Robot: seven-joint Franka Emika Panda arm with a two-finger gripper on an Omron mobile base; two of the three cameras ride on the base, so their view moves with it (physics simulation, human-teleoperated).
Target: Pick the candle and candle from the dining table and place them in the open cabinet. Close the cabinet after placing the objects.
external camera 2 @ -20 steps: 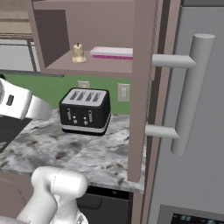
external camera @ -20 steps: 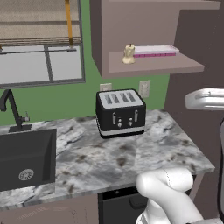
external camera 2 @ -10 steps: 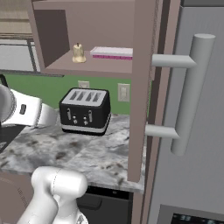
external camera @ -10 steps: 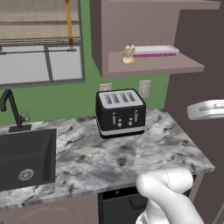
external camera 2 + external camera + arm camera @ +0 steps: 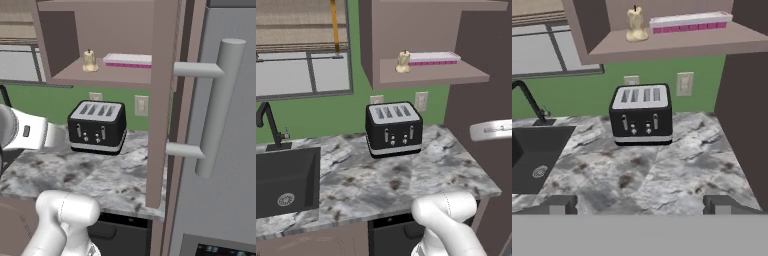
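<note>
One cream candle (image 5: 402,63) stands upright at the left end of the open cabinet's shelf (image 5: 431,77); it also appears as the candle (image 5: 89,61) and the candle (image 5: 635,25). The cabinet door (image 5: 161,100) stands swung out toward me, edge-on, with its silver bar handle (image 5: 220,105) to the right. My gripper (image 5: 642,206) is open with nothing between its fingertips (image 5: 562,205), hovering back from the counter and well below the shelf. The dining table is out of view.
A flat pink-and-white box (image 5: 433,58) lies on the shelf right of the candle. A black toaster (image 5: 393,129) sits on the marbled counter (image 5: 406,180) under the cabinet. A black sink (image 5: 283,180) with a faucet (image 5: 268,125) is on the left. A grey fridge front (image 5: 225,210) fills the right.
The white arm link has dropped a little in both base views. The candle, box and cabinet door have not moved.
</note>
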